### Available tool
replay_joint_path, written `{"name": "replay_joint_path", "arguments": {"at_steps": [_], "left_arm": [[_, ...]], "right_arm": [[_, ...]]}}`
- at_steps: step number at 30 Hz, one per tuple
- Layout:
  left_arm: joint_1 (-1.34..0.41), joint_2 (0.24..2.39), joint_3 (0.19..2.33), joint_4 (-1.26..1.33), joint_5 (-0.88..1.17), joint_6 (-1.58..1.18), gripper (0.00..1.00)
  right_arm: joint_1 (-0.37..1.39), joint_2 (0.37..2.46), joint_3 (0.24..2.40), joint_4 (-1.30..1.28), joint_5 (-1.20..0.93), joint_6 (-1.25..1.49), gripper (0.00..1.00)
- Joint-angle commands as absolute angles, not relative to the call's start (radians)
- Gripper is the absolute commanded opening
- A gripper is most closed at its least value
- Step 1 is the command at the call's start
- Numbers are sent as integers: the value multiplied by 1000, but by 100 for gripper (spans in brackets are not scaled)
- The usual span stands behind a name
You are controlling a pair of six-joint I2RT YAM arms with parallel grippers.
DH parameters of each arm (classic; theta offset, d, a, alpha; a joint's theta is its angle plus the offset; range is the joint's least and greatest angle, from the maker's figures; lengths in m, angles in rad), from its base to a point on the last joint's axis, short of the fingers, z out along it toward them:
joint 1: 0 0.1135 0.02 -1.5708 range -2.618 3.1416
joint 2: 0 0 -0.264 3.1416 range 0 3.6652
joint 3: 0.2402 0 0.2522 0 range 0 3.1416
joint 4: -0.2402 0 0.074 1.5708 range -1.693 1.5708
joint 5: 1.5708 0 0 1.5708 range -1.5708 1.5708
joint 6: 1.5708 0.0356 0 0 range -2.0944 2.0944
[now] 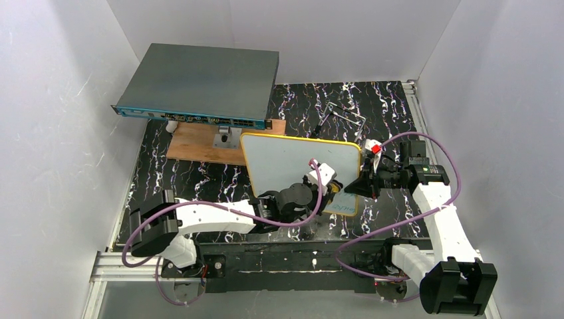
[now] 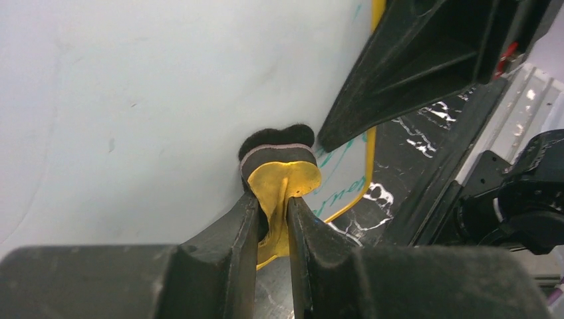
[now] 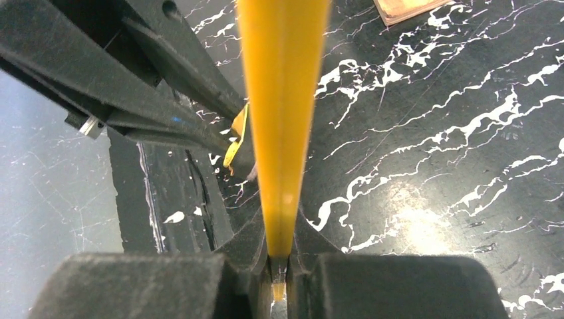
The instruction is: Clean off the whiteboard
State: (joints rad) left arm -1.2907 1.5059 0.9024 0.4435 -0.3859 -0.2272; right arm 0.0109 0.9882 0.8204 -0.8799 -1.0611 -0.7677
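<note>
The whiteboard [image 1: 292,163], white with a thin yellow frame, is mostly wiped blank; green handwriting [image 2: 339,186] is left at its near right corner. My left gripper [image 2: 273,212] is shut on a yellow eraser [image 2: 282,183], whose black felt pad [image 2: 273,138] presses on the board beside the writing. In the top view the left gripper [image 1: 324,189] sits over the board's lower right area. My right gripper [image 3: 279,256] is shut on the board's yellow edge [image 3: 282,100]; from above the right gripper [image 1: 356,187] holds the right side.
A dark-grey flat box [image 1: 199,83] rests on a brown wooden board [image 1: 199,143] at the back left, close to the whiteboard's far corner. A small metal piece [image 1: 342,113] lies on the black marbled table [image 1: 392,119]. White walls close in on three sides.
</note>
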Motion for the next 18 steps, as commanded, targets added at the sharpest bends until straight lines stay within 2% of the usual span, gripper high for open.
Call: {"name": "replay_joint_path", "arguments": {"at_steps": [1,10,18], "left_arm": [[-1264,1383,852,450,-476,-205,0],[-1120,1115,740,464,-417,-300,0],[-1115,1228,847,398,-279,-306,0]], "right_arm": [[37,983,810,-973,-987,-802,1],[36,983,810,-973,-987,-802,1],[36,981,811,-972,-987,-801,1]]}}
